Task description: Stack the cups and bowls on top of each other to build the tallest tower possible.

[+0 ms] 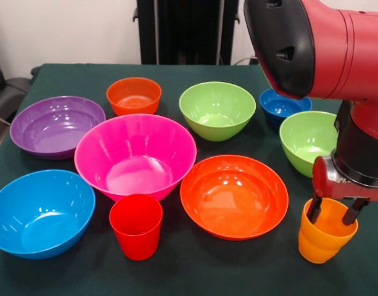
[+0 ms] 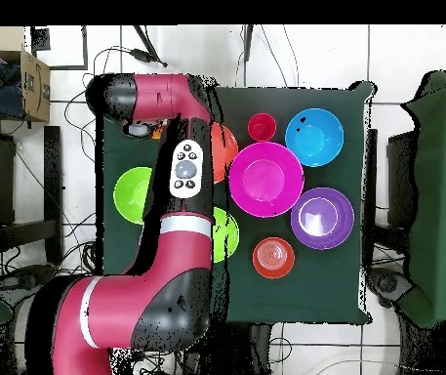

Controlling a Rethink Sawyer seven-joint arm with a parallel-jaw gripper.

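My gripper (image 1: pixel 333 214) is at the front right, open, with both fingers dipped into the mouth of the orange cup (image 1: pixel 324 245), which stands upright on the table. The red cup (image 1: pixel 136 226) stands alone at the front middle, at the top middle in the overhead view (image 2: pixel 262 126). Around it stand the bowls: light blue (image 1: pixel 41 213), pink (image 1: pixel 135 154), large orange-red (image 1: pixel 234 196), purple (image 1: pixel 56 126), small orange-red (image 1: pixel 134 95), two lime green (image 1: pixel 217 110) (image 1: pixel 306 142), and small blue (image 1: pixel 281 106). Nothing is stacked. In the overhead view the arm hides the orange cup.
The dark green cloth-covered table (image 1: pixel 195 271) holds everything. The arm's red and black body (image 1: pixel 324 43) hangs over the right side above the small blue bowl. Bowls stand close together across the middle.
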